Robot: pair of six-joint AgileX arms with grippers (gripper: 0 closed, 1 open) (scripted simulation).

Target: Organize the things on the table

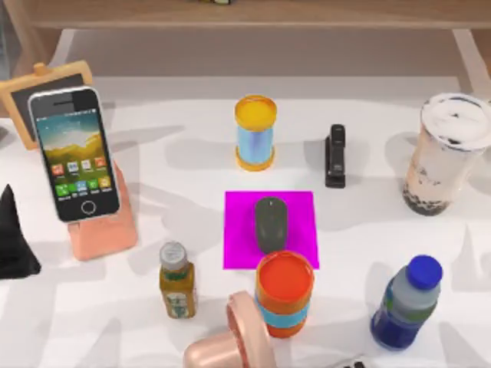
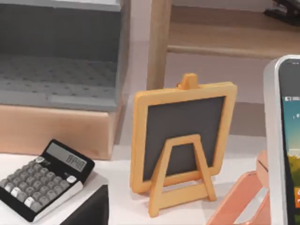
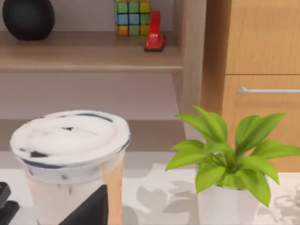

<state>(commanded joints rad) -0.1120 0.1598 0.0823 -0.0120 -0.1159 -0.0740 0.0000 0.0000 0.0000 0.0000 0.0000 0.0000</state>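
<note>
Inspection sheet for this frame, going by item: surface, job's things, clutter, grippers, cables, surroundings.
Surface: white table, with a magenta mat at its centre.
Job's things: mouse on the mat; smartphone propped on a pink stand at left; milk-tea cup upright at right.
Clutter: two orange canisters, stapler, small bottle, blue-capped bottle, chalkboard easel, calculator, potted plant.
Grippers: left gripper at the left edge, fingers not readable.
Cables: nothing seen.
Surroundings: wooden shelf holding a colour cube.
</note>
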